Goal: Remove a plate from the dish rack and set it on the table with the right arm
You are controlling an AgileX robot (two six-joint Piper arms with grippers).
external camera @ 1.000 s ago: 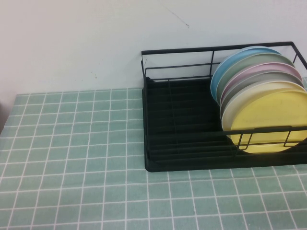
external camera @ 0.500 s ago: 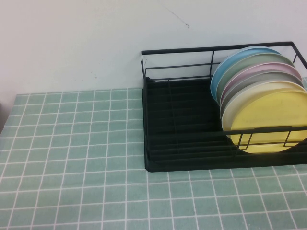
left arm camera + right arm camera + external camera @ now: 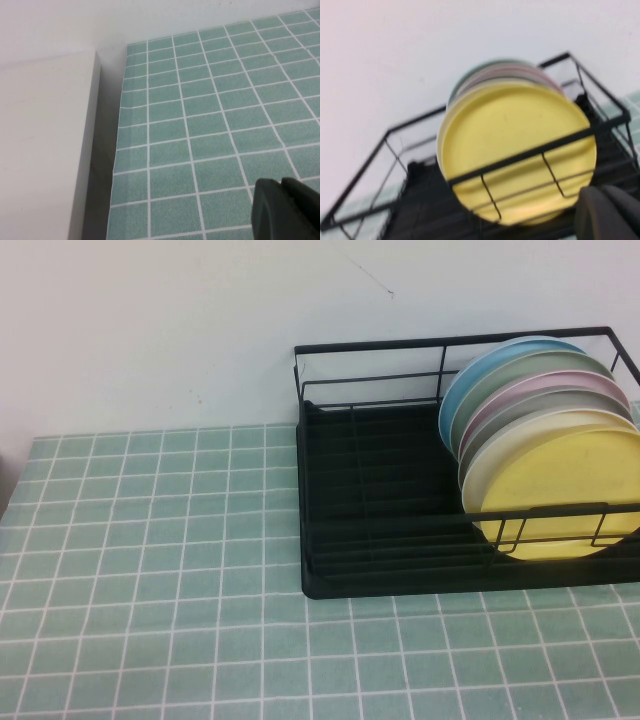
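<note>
The yellow plate (image 3: pixel 560 490) stands on edge at the front of a row of plates at the right end of the black dish rack (image 3: pixel 380 500). It fills the right wrist view (image 3: pixel 515 145), behind the rack's front bars (image 3: pixel 520 157). My right gripper (image 3: pixel 602 192) is shut and empty, a short way in front of the rack and apart from the plate. My left gripper (image 3: pixel 282 186) is shut and empty, low over the green tiled table (image 3: pixel 200 110). Neither arm shows in the high view.
Behind the yellow plate stand a cream plate (image 3: pixel 478 455), a pink plate (image 3: pixel 520 392), a green one and a blue plate (image 3: pixel 465 385). The rack's left half holds no plates. A white wall runs behind the table (image 3: pixel 150 540). A white block (image 3: pixel 45 150) borders the table's left edge.
</note>
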